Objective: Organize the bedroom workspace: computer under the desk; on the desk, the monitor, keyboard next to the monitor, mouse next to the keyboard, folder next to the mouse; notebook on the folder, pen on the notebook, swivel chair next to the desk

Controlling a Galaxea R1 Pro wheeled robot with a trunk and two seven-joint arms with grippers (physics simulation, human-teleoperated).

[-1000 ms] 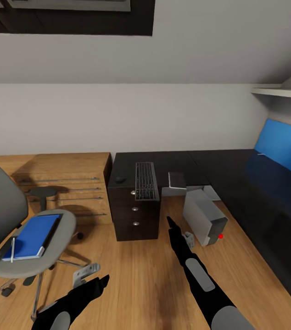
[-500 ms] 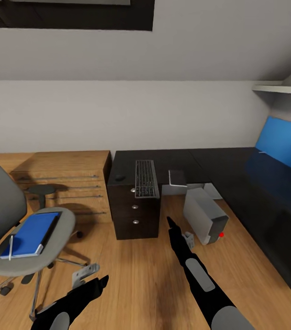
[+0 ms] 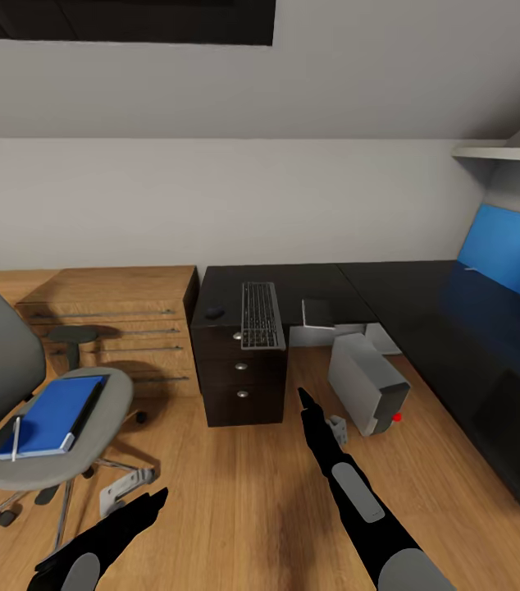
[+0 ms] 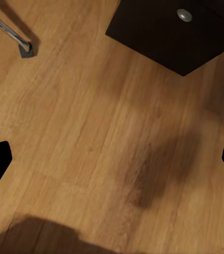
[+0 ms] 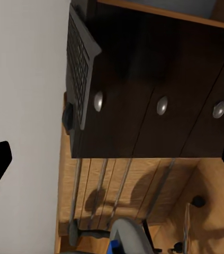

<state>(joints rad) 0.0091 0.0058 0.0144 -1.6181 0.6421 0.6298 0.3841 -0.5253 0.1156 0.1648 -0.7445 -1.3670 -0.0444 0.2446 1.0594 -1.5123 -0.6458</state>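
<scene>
A head-camera view of an attic bedroom with a light wood floor. Compared with a second ago the whole picture has slid slightly, so the camera has moved, not the furniture; the robot's left arm has moved out to the left, toward 7 o'clock.

At 9 o'clock stands the grey-upholstered swivel chair (image 3: 51,427). On its seat lies the flat bright-blue folder (image 3: 47,414), with a thin dark-grey notebook (image 3: 88,404) showing along its edge and a thin pale pen (image 3: 15,437) on top.

At 12 o'clock is the black-topped L-shaped desk surface (image 3: 326,283) carrying the slim silver-grey keyboard (image 3: 261,314) and, beside it, the small dark mouse (image 3: 214,312). The light-grey computer tower (image 3: 368,382) rests on the floor at 2 o'clock.

The left pincer (image 4: 112,159) is spread wide over bare floor, holding nothing. The right pincer (image 5: 112,159), also wide and empty, faces the black three-drawer unit (image 5: 154,90).

The robot appears to be repositioning; the folder stack is not yet moved.
</scene>
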